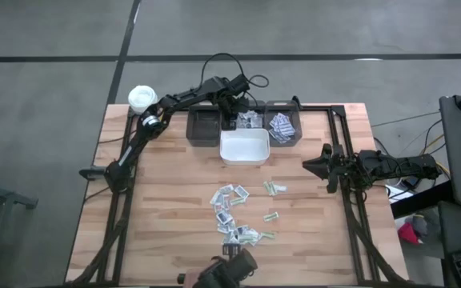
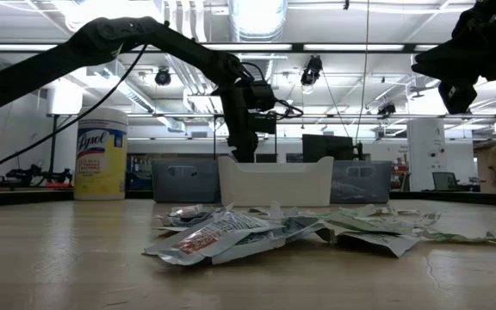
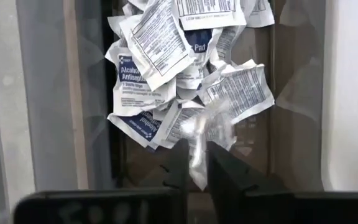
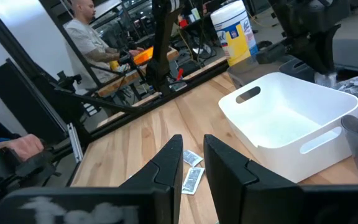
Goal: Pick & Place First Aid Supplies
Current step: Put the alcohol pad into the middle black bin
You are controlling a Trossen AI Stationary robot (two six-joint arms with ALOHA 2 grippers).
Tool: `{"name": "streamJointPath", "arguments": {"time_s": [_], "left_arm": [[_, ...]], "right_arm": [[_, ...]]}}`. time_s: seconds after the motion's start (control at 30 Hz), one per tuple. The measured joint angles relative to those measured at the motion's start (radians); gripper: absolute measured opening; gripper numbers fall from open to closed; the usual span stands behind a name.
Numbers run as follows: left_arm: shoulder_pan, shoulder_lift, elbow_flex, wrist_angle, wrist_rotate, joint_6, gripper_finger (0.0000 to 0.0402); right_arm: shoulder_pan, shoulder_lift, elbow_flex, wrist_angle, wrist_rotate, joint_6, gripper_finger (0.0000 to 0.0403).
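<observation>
Several first aid supplies lie loose on the table's near middle [image 1: 232, 212] [image 2: 231, 234]. More fill the middle dark bin [image 1: 251, 120] and the right dark bin [image 1: 282, 126] at the far edge. My left gripper [image 1: 230, 118] [image 3: 197, 171] hangs over the middle bin's heap [image 3: 179, 68], pointing steeply down. Its fingers stand a little apart, with one blurred packet [image 3: 205, 134] in the gap. My right gripper [image 1: 317, 166] [image 4: 193, 163] waits open at the right edge with nothing in it. My left gripper has a small packet's lower end [image 3: 197, 163] between its two fingertips, which come from above and point down. The packet is blurred and stands above the bin's heap. Whether the fingers touch it, I cannot tell.
A white tub [image 1: 244, 149] [image 4: 291, 118] stands in front of the dark bins. The left dark bin [image 1: 204, 126] holds no packets. A white-lidded yellow bottle [image 1: 142, 98] [image 2: 102, 153] stands at the far left corner. A person [image 4: 92, 37] sits beyond the table.
</observation>
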Motion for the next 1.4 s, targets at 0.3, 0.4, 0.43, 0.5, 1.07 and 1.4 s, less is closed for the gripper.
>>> {"name": "streamJointPath", "arguments": {"time_s": [0.3, 0.4, 0.43, 0.5, 1.07, 1.4], "left_arm": [[-0.030, -0.081, 0.167, -0.255, -0.233, -0.074, 0.0120], [-0.052, -0.193, 0.110, -0.304, -0.154, -0.149, 0.0121], [-0.056, -0.231, 0.089, -0.322, -0.121, -0.174, 0.0122], [-0.076, -0.297, 0.048, -0.358, -0.068, -0.229, 0.0122], [-0.528, -0.660, -0.465, -0.275, -0.035, -0.476, 0.0122], [-0.776, -0.659, -0.690, 0.074, -0.035, -0.482, 0.0122]], "right_arm": [[0.000, 0.000, 0.000, 0.000, 0.000, 0.000, 0.0063], [0.000, 0.000, 0.000, 0.000, 0.000, 0.000, 0.0063], [0.000, 0.000, 0.000, 0.000, 0.001, 0.000, 0.0063], [0.000, 0.000, 0.000, 0.000, 0.001, 0.000, 0.0063], [0.000, 0.000, 0.000, 0.000, 0.000, 0.000, 0.0063], [0.000, 0.000, 0.000, 0.000, 0.000, 0.000, 0.0063]]}}
